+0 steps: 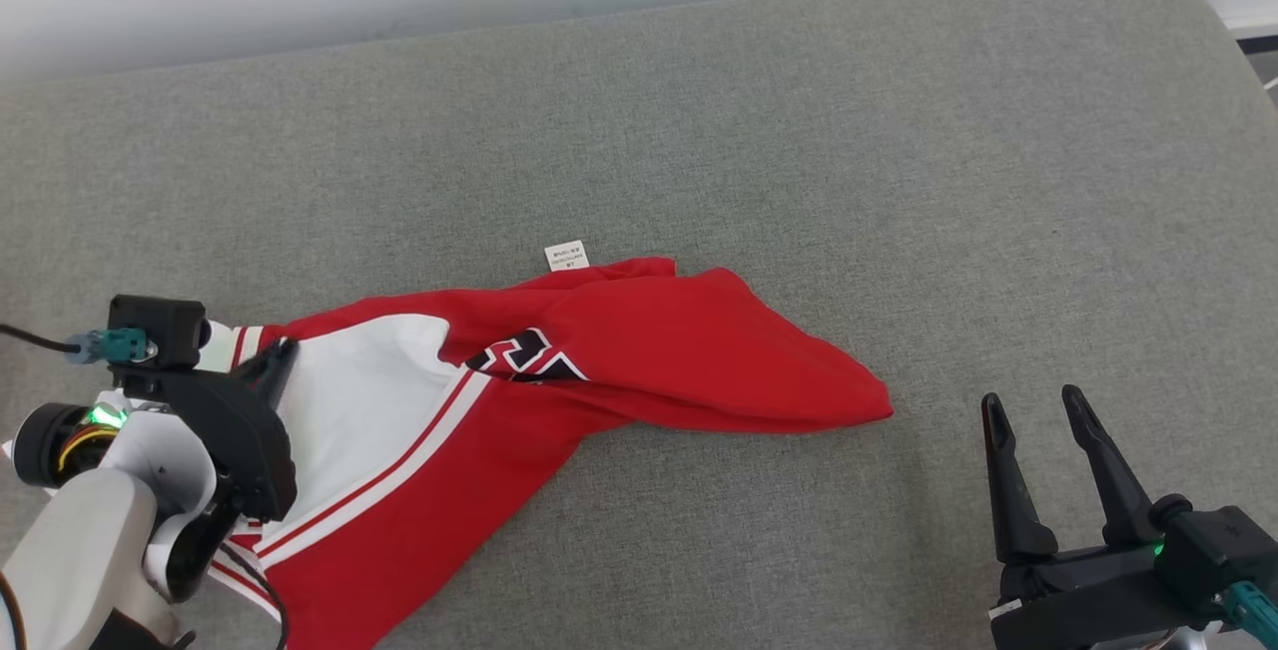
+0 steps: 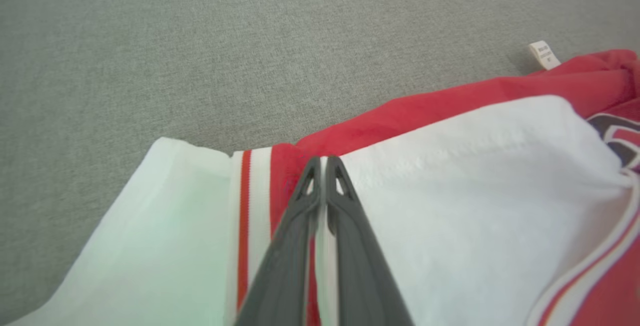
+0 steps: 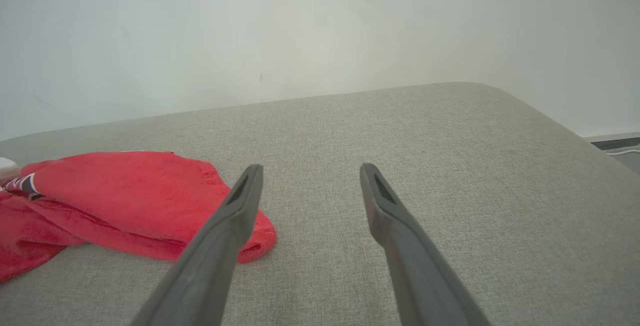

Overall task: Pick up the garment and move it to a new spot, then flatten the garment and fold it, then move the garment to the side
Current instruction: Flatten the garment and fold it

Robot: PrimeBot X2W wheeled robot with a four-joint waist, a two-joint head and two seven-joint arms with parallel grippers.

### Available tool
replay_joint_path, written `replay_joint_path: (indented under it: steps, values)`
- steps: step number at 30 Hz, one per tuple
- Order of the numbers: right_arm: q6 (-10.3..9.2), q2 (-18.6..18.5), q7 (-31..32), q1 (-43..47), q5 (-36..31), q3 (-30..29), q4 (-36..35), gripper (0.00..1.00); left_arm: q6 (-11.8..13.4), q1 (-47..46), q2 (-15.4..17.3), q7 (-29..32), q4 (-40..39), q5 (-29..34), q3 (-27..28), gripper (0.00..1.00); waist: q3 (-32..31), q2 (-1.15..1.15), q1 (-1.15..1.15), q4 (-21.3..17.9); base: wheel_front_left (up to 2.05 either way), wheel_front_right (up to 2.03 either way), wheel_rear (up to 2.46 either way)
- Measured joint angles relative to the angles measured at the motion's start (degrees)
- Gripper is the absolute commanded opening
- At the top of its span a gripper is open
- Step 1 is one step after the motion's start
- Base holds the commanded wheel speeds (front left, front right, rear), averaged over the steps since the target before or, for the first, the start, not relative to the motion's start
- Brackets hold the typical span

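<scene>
The garment [image 1: 649,350] is a red jersey with a white panel, red-and-white stripes and dark lettering, lying crumpled on the grey cushioned surface [image 1: 799,111]. My left gripper [image 1: 278,355] rests on its left end. In the left wrist view the two fingers [image 2: 345,206] are pressed together at the striped edge of the garment [image 2: 475,166], with a thin strip of white cloth pinched between them. My right gripper [image 1: 1033,405] stands open over bare cushion, to the right of the garment's red tip [image 3: 115,186], its fingers [image 3: 240,201] spread wide with nothing between them.
A small white care label [image 1: 566,256] sticks out from the garment's far edge. A pale wall [image 3: 300,25] runs behind the cushion. The cushion's rounded corner [image 1: 1198,1] is at the far right, with floor and a cable [image 1: 1268,51] beyond it.
</scene>
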Motion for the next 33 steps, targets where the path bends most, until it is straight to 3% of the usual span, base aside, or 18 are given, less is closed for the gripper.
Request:
replay_joint_path:
  steps: [9,21,33]
  values:
    - [0.00,0.1,0.2,0.0,0.3,-0.8,0.0,1.00,1.6,1.0,0.6,-2.1,-3.1,1.0,-0.2,0.00,-1.1,0.00,0.00,0.4,0.00,0.00,0.00]
    - [0.00,-2.1,2.3,0.1,-0.7,-1.8,-0.6,1.00,11.3,10.5,-2.1,-11.7,-16.0,2.7,3.0,0.00,-3.7,0.00,-0.01,3.2,0.00,0.00,0.00]
    - [0.00,-5.3,4.3,-0.8,1.6,0.5,3.0,1.00,13.7,15.8,-3.9,-13.9,-21.2,3.1,1.8,0.00,-4.5,0.00,-0.01,6.6,0.00,0.00,0.00]
